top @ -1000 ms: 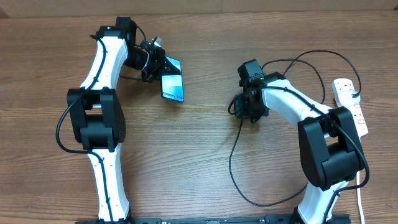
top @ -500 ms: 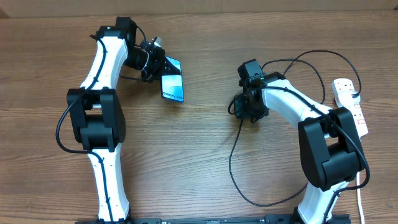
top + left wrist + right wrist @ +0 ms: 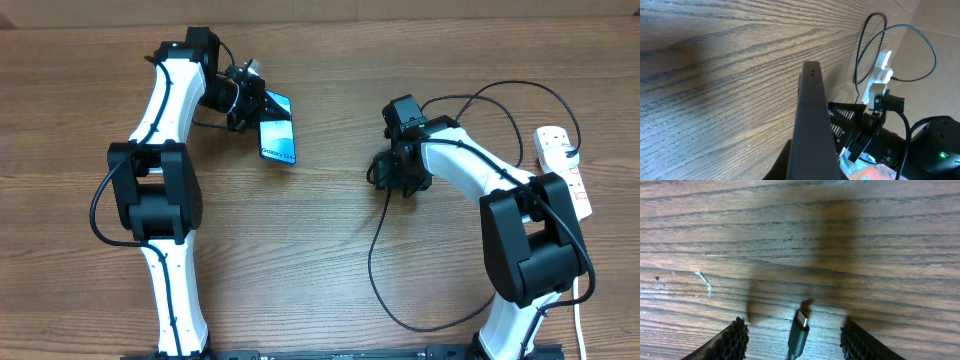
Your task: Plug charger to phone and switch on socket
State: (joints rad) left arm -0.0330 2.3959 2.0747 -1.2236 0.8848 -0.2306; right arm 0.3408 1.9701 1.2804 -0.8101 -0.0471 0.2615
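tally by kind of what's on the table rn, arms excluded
Phone: 1
Charger cable: 1
Power strip: 1
Total: 3

A wooden table with dark, streaky grain fills every view — a pale beige strip runs along its far edge, and a small whitish scratch marks the surface in the right wrist view
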